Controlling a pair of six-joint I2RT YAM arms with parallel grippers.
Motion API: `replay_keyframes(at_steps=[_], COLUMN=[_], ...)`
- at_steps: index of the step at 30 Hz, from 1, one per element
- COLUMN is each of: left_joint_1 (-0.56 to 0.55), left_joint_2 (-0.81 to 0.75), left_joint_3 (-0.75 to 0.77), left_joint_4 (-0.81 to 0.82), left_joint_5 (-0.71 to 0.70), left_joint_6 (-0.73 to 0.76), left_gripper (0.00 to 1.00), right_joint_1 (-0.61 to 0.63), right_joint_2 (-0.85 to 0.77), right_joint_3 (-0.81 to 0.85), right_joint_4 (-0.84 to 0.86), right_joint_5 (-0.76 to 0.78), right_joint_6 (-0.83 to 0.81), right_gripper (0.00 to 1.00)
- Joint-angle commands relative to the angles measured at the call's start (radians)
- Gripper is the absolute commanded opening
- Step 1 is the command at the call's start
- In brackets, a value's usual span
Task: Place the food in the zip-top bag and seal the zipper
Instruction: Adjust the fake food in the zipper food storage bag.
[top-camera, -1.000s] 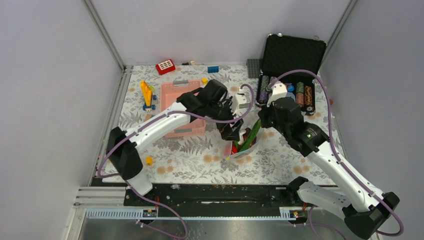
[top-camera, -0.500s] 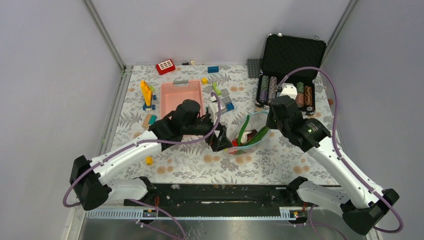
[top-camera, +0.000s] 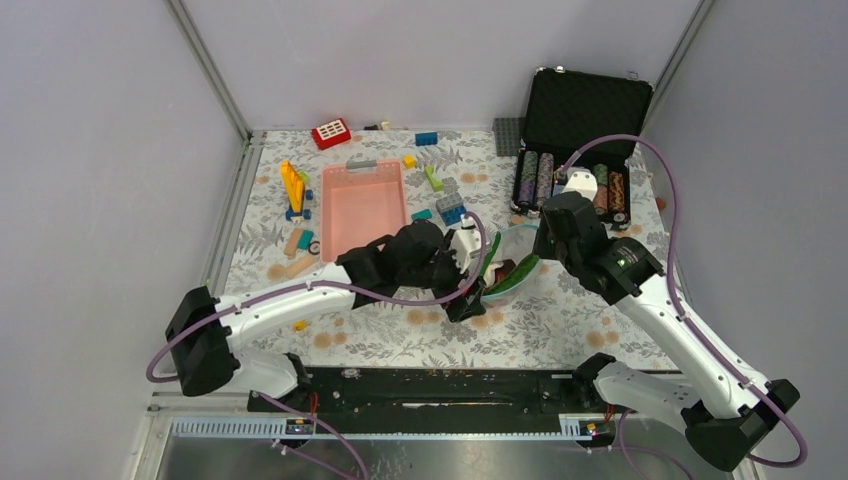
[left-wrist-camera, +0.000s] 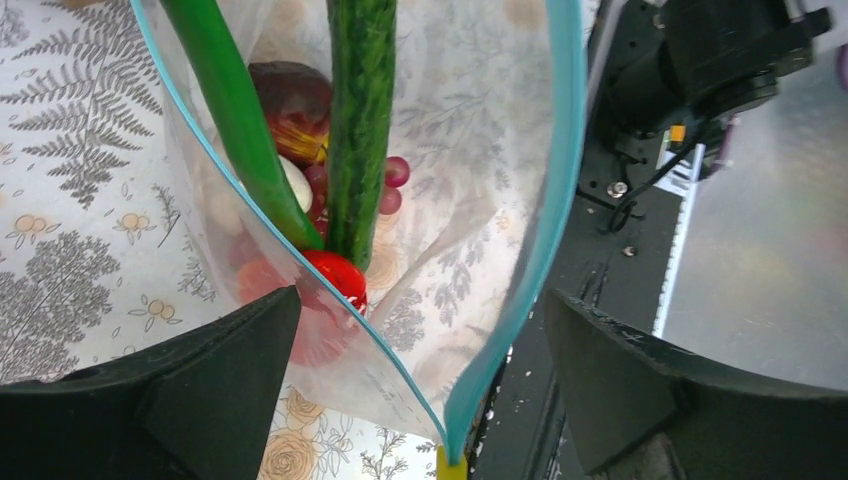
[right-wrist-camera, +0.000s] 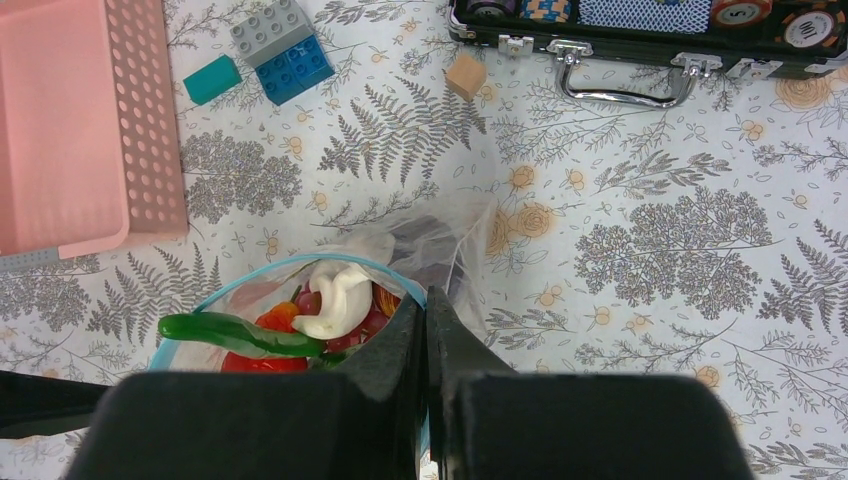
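Note:
The clear zip-top bag (top-camera: 508, 258) stands open on the flowered cloth, its mouth upward. Inside lies the food: a long green pod, a cucumber, a maroon round fruit (left-wrist-camera: 292, 100), dark red grapes (left-wrist-camera: 390, 190), a red piece (left-wrist-camera: 336, 276) and a white piece (right-wrist-camera: 335, 290). The light-blue zipper (left-wrist-camera: 560, 170) rims the mouth. My right gripper (right-wrist-camera: 427, 305) is shut on the far rim of the bag and holds it up. At the near corner of the mouth my left gripper (left-wrist-camera: 420, 400) is open, one finger on each side of that corner, not touching it.
A pink slotted basket (top-camera: 365, 170) lies left of the bag. Building blocks (top-camera: 293, 188) are scattered along the back and left of the cloth. The open black case of poker chips (top-camera: 585, 110) stands at the back right. A yellow zip slider sits on the bag's corner.
My left arm has shifted a little toward the bag's near corner, still open. The right gripper shifted slightly right with the rim, then held still.

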Motion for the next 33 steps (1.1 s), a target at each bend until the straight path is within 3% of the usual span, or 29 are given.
replay_keyframes(at_steps=[1,2,4,8,13,19,23,25,30,33], left_joint_1=[-0.029,-0.033,-0.037,-0.038,-0.038,-0.038,-0.037,-0.037,-0.036,-0.037], left_joint_2=[0.045,0.060,0.088,0.088,0.026,0.009,0.014,0.017,0.046,0.075], left_joint_3=[0.062,0.076,0.114,0.162,0.211,0.306,0.320,0.313,0.297,0.313], left_joint_4=[-0.035,-0.061,-0.124,-0.164,-0.166,-0.185,-0.192,-0.201,-0.253,-0.292], left_joint_5=[-0.158,-0.178,-0.229,-0.322,-0.412,-0.434,-0.406,-0.410,-0.344,-0.306], left_joint_6=[0.035,0.043,0.052,0.087,0.177,0.286,0.330,0.338,0.359,0.365], left_gripper=[0.88,0.79,0.47,0.02,0.00,0.00,0.00,0.00,0.00,0.00], right_joint_1=[-0.009,-0.011,-0.012,-0.017,-0.018,-0.017,-0.017,-0.017,-0.018,-0.017], right_joint_2=[-0.020,-0.023,-0.031,-0.059,-0.100,-0.180,-0.243,-0.254,-0.265,-0.303], right_joint_3=[0.046,0.047,0.047,0.037,0.018,-0.036,-0.084,-0.102,-0.123,-0.109], right_joint_4=[-0.018,-0.024,-0.027,-0.039,-0.063,-0.044,-0.060,-0.100,-0.108,-0.019], right_joint_5=[0.050,0.049,0.049,0.060,0.017,-0.235,-0.180,-0.104,-0.018,-0.087], right_joint_6=[0.022,0.023,0.022,0.020,0.001,-0.092,-0.103,-0.111,-0.232,-0.346], right_gripper=[0.00,0.00,0.00,0.00,0.00,0.03,0.11,0.24,0.69,0.84])
